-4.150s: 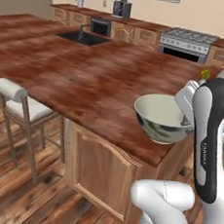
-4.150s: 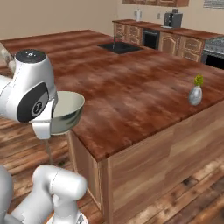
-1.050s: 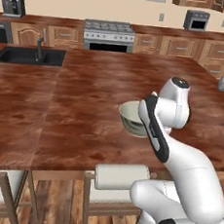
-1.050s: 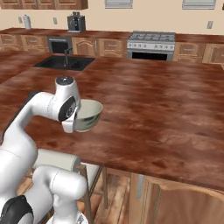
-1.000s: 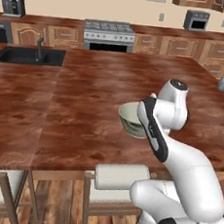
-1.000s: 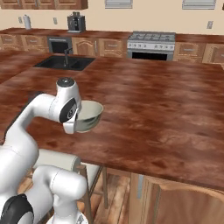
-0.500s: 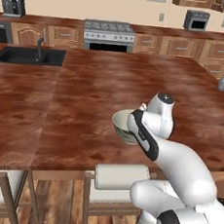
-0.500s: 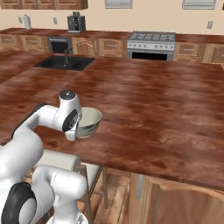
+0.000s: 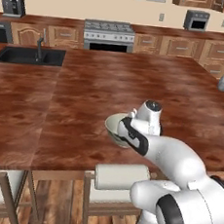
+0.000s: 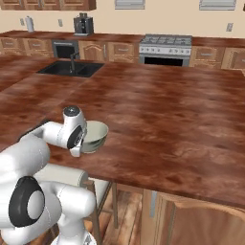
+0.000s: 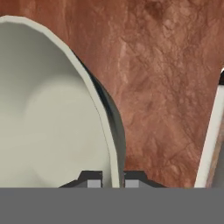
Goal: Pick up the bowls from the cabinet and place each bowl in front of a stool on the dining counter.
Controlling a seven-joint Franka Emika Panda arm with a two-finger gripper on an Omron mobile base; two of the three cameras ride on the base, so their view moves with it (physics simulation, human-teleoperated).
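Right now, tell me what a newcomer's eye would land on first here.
The gripper pinches the rim of a pale bowl, low over the near edge of the glossy red-brown dining counter. Just below that edge stands a stool with a white roll backrest.

Glossy white rounded arm [image 9: 177, 162] with dark joint bands

The bowl [image 9: 115, 128] is partly hidden behind the arm [image 9: 164, 156].

I'm in a home kitchen: beyond the dining counter [image 9: 85, 106] with its sink [image 9: 29, 56] stand a stove [image 9: 108, 35], coffee maker [image 9: 12, 3] and wood cabinets [image 9: 218, 49].
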